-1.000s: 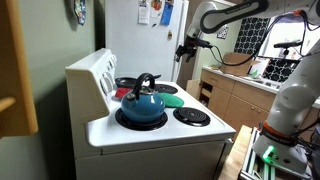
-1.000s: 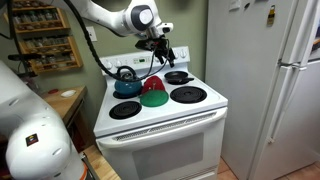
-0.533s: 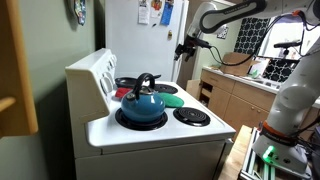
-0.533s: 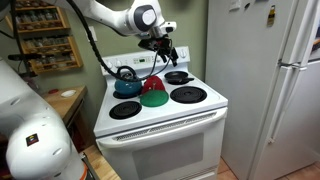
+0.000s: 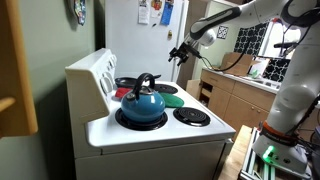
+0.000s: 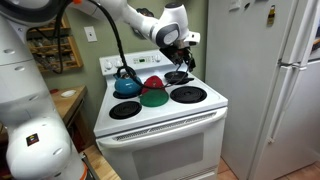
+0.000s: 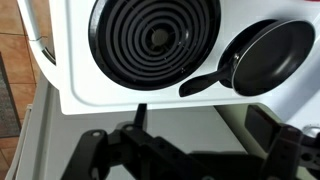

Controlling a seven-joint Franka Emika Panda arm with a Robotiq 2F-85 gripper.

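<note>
My gripper [image 6: 187, 58] hangs open and empty above the back right of the white stove [image 6: 160, 120], and it also shows in an exterior view [image 5: 179, 51]. In the wrist view its dark fingers [image 7: 200, 120] are spread wide over the stove's side edge. Just beyond them lie a small black frying pan [image 7: 265, 55], handle pointing toward a coil burner [image 7: 155, 35]. The pan [image 6: 178, 76] sits on the back right burner. A blue kettle [image 5: 140, 103] stands on another burner, also seen in an exterior view [image 6: 127, 84].
A red pot holder and a green pot holder sit in the middle of the stovetop. A white fridge [image 6: 270, 90] stands beside the stove. Wooden cabinets [image 5: 235, 100] and a spice shelf [image 6: 45, 45] are nearby.
The arm has swung sideways across the stove toward the fridge side, bringing the gripper over the back burner with the pan. The gripper stays open and empty.
</note>
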